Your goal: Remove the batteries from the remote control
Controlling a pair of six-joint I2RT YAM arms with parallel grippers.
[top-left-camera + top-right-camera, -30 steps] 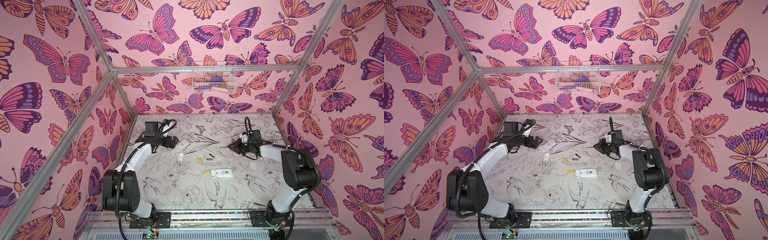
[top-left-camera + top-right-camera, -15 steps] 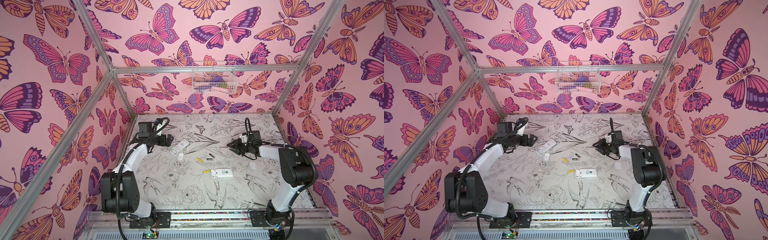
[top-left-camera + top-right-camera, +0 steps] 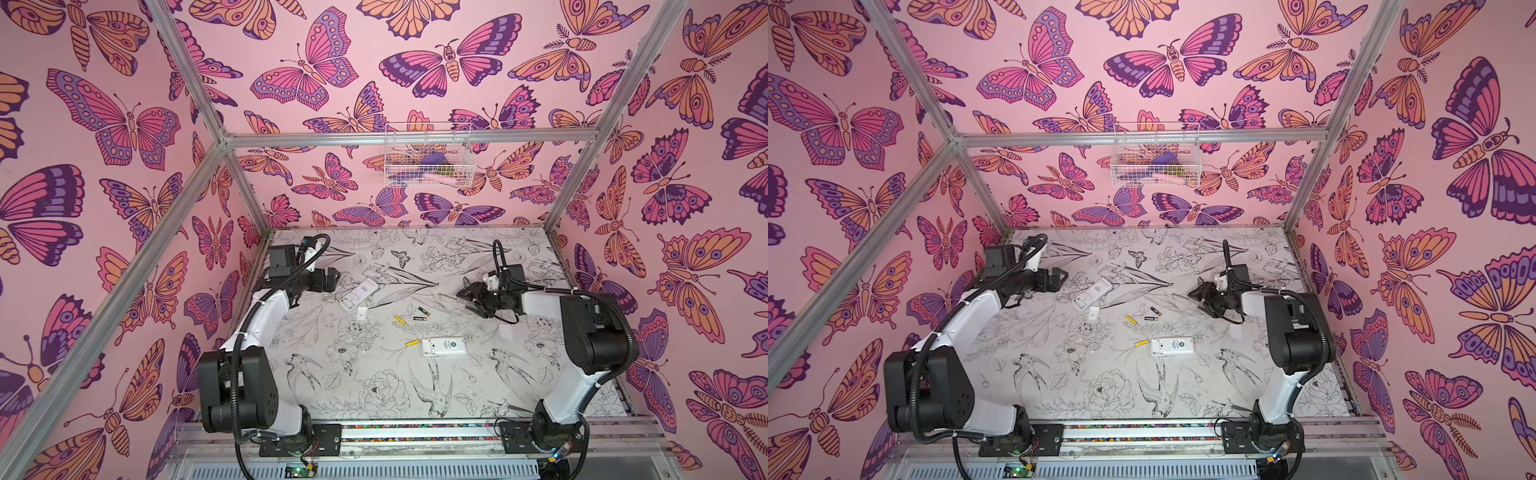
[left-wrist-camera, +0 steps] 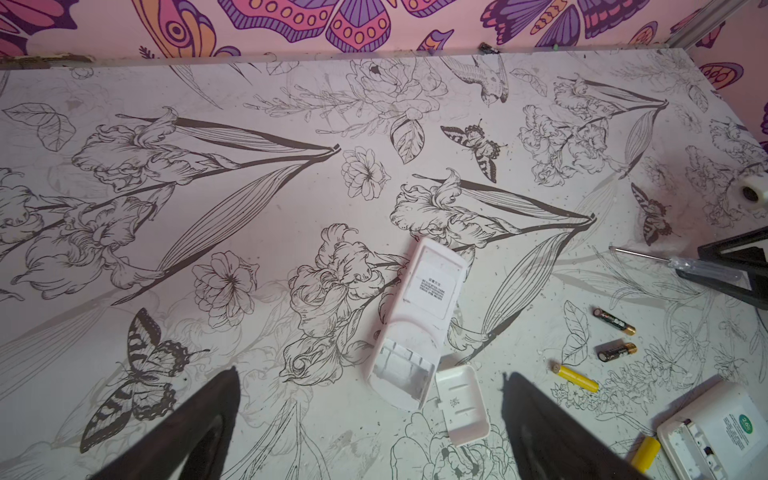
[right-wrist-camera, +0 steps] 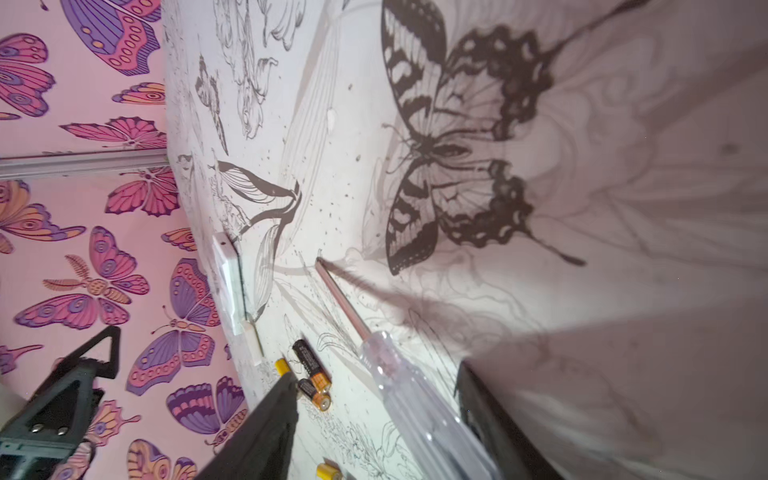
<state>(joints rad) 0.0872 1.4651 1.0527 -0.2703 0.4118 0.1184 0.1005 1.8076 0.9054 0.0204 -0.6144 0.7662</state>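
Step in hand: the unloading itself is looking finished. All four batteries (image 3: 419, 318) are lying loose on the tabletop (image 3: 374, 386). The open bays of the long remote (image 4: 419, 324) and the short remote (image 3: 443, 346) are showing empty, as far as the left wrist view allows. The right arm seems to be parting with the screwdriver (image 5: 386, 370).
Right jaws: the right gripper (image 3: 468, 302) is standing spread and pinching nothing. Its fingers are flanking the clear handle, which is lying on the tabletop between them with a gap showing on one side.
Left jaws: the left gripper (image 3: 331, 279) is standing fully spread and holding nothing.
Batteries from the right jaws: the black batteries (image 5: 309, 365) are lying close together outside the jaws, near the outer face of one finger. The yellow batteries (image 4: 575, 377) are lying further out on that same side, one of them just beside the short remote.
Batteries from the left jaws: all are sitting off to one side, beyond one finger, none between the jaws. The long remote is lying straight ahead, its empty bay nearest, with the battery cover (image 4: 461, 405) just beside it.
Next move: probably lifting the right jaws clear of the handle. That is calling for a straight retreat, since a sideways sweep could send the black batteries rolling.
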